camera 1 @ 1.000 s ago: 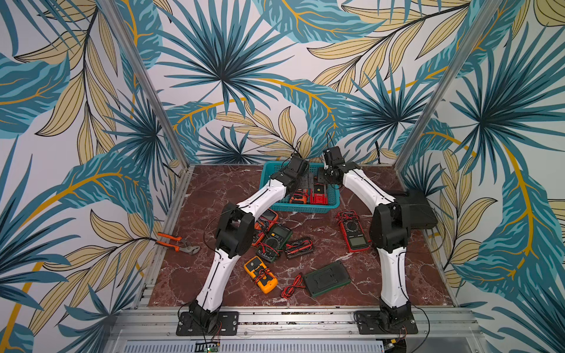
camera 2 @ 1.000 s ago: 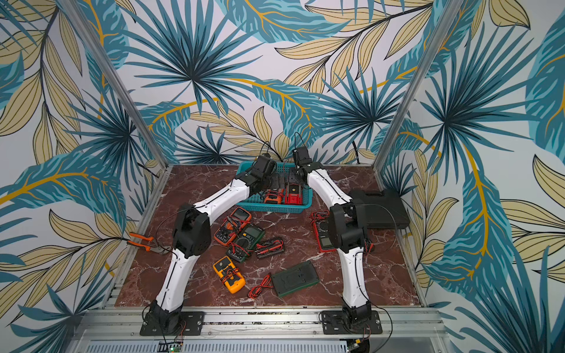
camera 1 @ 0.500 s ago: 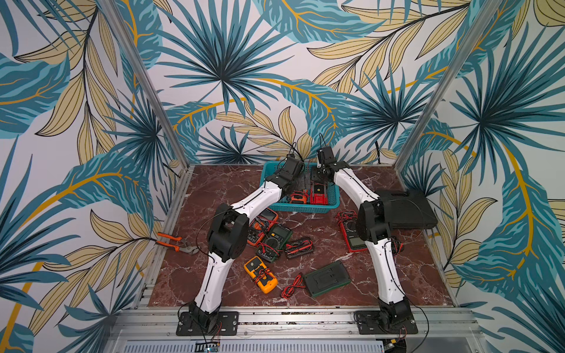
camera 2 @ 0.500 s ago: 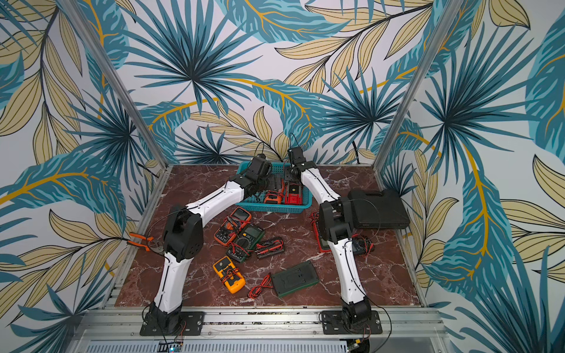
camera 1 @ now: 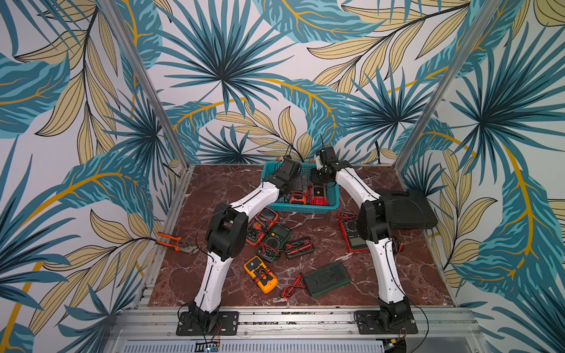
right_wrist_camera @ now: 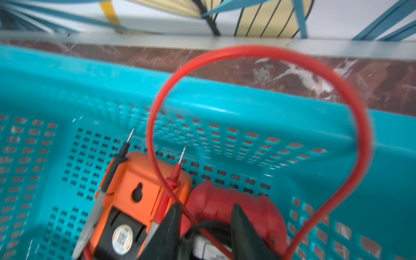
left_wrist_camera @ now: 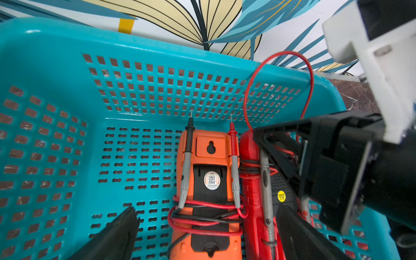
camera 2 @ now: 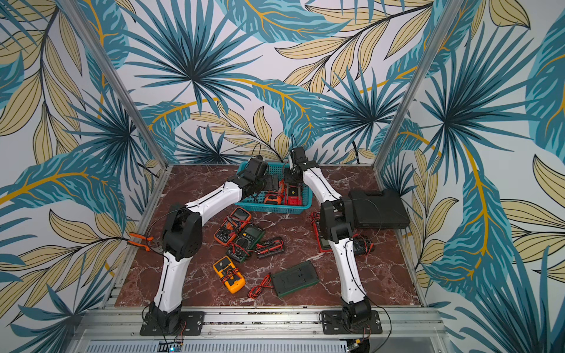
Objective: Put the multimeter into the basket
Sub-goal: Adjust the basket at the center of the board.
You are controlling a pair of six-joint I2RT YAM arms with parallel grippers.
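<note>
Your basket (camera 1: pixel 301 208) holds 2 meters: the red multimeter (right_wrist_camera: pixel 225 198) lies inside beside the orange multimeter (left_wrist_camera: pixel 209 157), placing step nearly done. Your right gripper (right_wrist_camera: pixel 206 209) seems clamped on it, left gripper (left_wrist_camera: pixel 207 209) hangs spread wide. Next, release and lift clear of the red lead loop (right_wrist_camera: pixel 247 50)

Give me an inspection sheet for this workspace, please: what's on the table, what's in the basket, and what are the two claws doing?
Surface: red-brown marble-look table; no spills seen.
Job's things: teal basket at the rear holds an orange multimeter, face down, and a red multimeter beside it.
Clutter: loose multimeters on the table; black hard case; pliers at the left edge.
Grippers: left gripper open and empty above the orange multimeter; right gripper closed on the red multimeter.
Cables: red lead loops up past the basket's rim.
Surroundings: leaf-print walls.
</note>
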